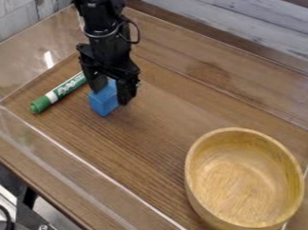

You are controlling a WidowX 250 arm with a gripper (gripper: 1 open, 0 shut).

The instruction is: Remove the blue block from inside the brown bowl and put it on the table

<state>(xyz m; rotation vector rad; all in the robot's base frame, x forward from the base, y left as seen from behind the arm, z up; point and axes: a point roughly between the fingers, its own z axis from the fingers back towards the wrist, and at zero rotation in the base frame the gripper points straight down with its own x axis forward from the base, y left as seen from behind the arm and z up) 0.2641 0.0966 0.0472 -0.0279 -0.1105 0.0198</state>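
Black robot arm stands upright, its fingers [106,90] pointing straight down, spread wide astride the small bright-blue block [104,99], not clamping it. Block sits on the dark brown wood-grain desk [170,103], beside a green-and-white marker pen [60,93]; its lettering reads EXPO. Light tan wooden bowl [245,180] well apart, empty. Clear acrylic walls [66,161] edge the desk.

Robot lab bench: wood-grain table [183,99] fenced by clear acrylic walls [66,147], black arm mounted above.
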